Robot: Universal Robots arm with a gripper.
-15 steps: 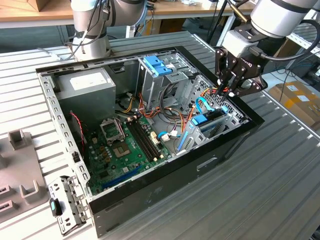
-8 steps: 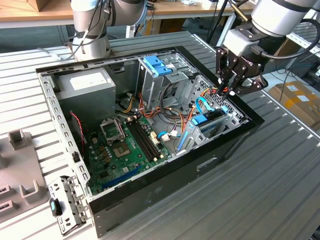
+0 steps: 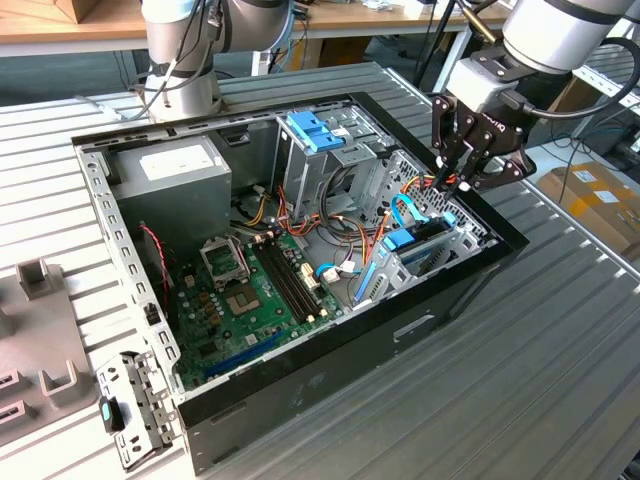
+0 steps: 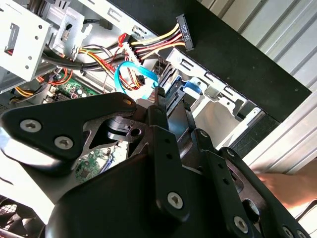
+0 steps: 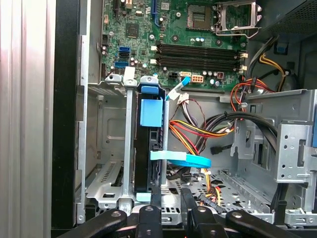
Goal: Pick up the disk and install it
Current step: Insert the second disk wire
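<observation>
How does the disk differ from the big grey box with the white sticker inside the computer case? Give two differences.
The disk stands on edge in a metal bay, slim and dark with blue parts; the grey box is bulky, pale, and sits in a far corner. The gripper hovers by the disk, away from the box. Both sit inside the case.

Beside the glossy green motherboard [image 5: 198, 34], the bare matt metal drive bay [image 5: 106, 148] holds the dark-cased disk [image 5: 147, 158] with blue plastic rails, near the matt black gripper [image 3: 462, 180].
</observation>
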